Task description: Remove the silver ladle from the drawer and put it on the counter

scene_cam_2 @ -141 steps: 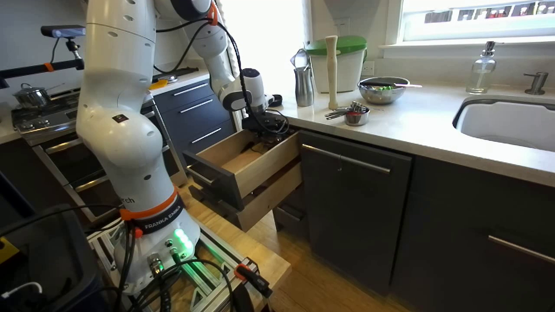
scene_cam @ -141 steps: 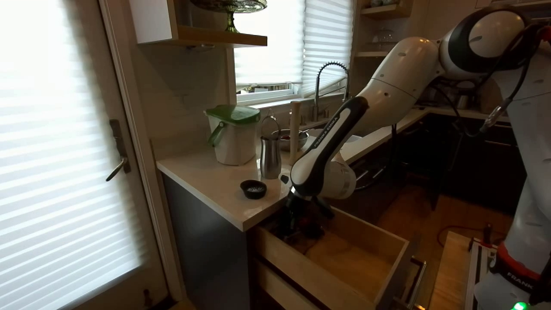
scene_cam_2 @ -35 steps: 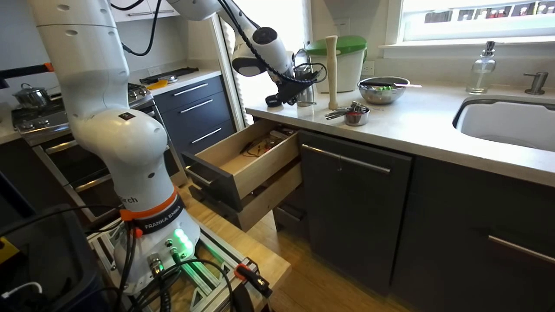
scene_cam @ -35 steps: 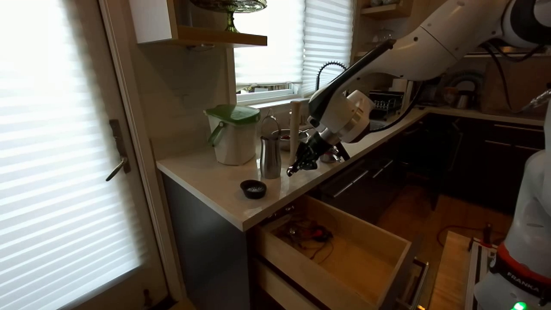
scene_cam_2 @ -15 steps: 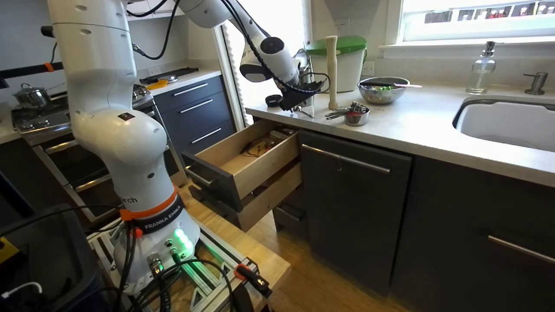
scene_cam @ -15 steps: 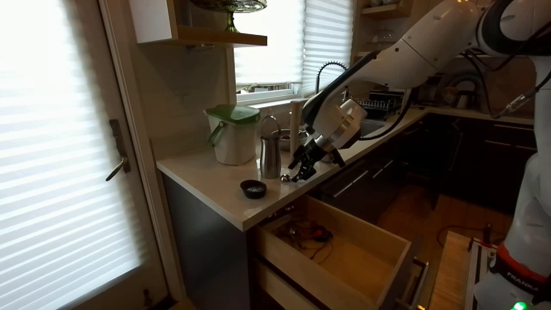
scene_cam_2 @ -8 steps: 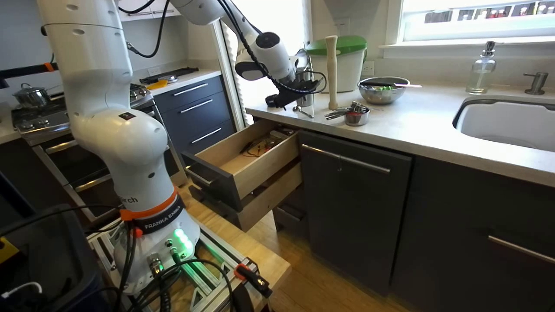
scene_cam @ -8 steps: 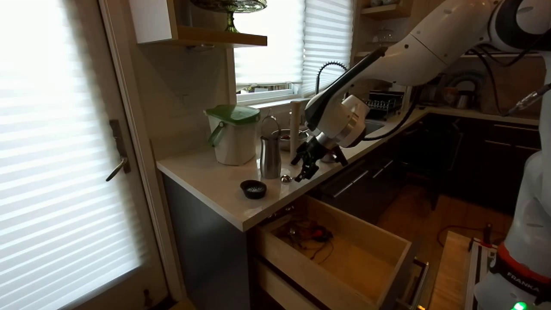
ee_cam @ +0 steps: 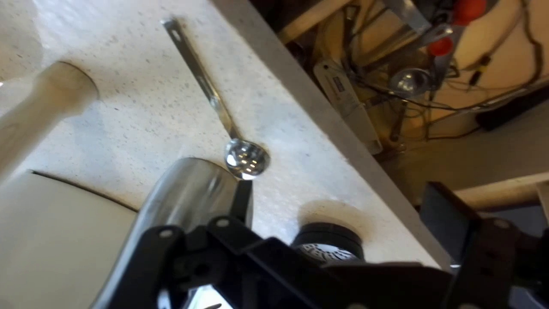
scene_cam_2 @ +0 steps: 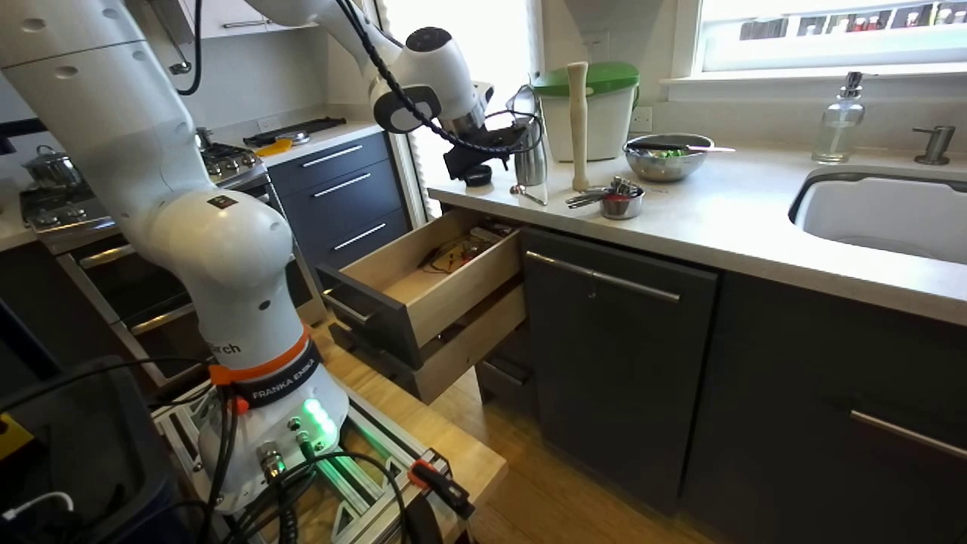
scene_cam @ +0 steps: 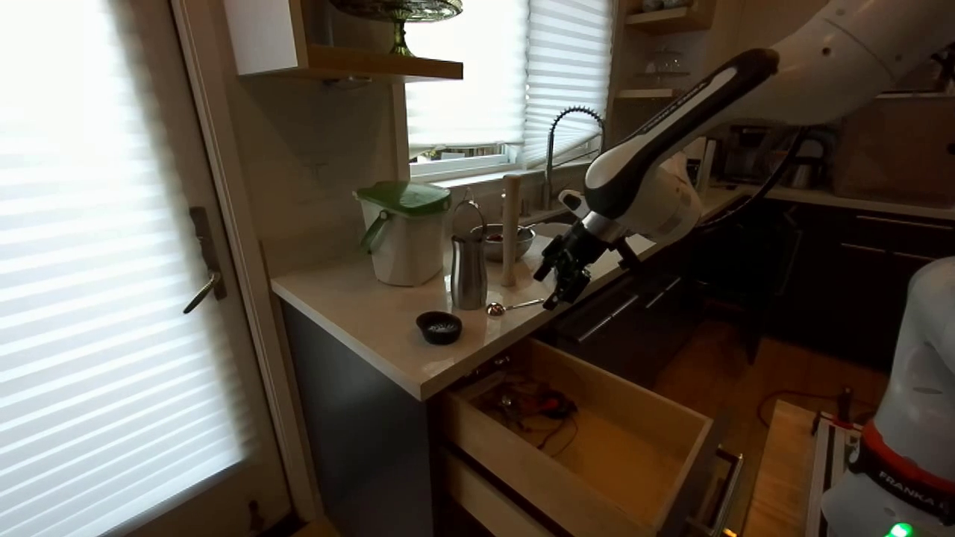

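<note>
The silver ladle lies on the pale counter, bowl near the steel pitcher and handle running along the worktop's edge. In both exterior views the ladle rests there untouched. My gripper stands wide open with nothing held; in the wrist view the black cup shows between its fingers. In an exterior view the gripper hangs above the counter, past the ladle's handle end and apart from it. The drawer is pulled out below, with a jumble of tools and cords at its back.
Close to the ladle stand the steel pitcher, a black cup and an upright wooden pestle. Behind are a green-lidded bin and a metal bowl. Measuring cups sit near the counter's edge.
Earlier my gripper was down in the drawer, then over the counter with the ladle. It has since let the ladle go on the counter, opened fully, and drawn up and back from it.
</note>
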Tool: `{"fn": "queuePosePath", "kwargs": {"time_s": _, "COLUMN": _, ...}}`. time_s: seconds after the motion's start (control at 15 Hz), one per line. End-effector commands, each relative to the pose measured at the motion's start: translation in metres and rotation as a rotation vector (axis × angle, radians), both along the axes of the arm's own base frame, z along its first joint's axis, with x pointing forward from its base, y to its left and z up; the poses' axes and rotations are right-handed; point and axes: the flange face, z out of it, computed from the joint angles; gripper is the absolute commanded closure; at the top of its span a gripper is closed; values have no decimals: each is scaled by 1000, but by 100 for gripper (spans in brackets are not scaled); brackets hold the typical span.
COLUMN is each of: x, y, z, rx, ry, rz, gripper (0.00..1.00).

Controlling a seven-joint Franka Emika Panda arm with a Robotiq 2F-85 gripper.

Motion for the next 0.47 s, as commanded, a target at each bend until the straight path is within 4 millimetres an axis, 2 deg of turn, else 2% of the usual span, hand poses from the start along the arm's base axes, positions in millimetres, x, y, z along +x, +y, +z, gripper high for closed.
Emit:
{"fn": "queuePosePath", "kwargs": {"time_s": 0.0, "x": -39, "y": 28, "z": 37, "rx": 136, "ry": 45, "rz": 148, "gripper": 0}}
{"fn": "queuePosePath", "kwargs": {"time_s": 0.27, "x": -55, "y": 57, "z": 63, "rx": 250, "ry": 125, "rz": 325, "gripper": 0}}
{"fn": "queuePosePath", "kwargs": {"time_s": 0.33, "x": -42, "y": 52, "z": 59, "rx": 211, "ry": 110, "rz": 266, "gripper": 0}}
{"fn": "queuePosePath", "kwargs": {"time_s": 0.4, "x": -46, "y": 56, "z": 65, "rx": 225, "ry": 118, "rz": 291, "gripper": 0}}
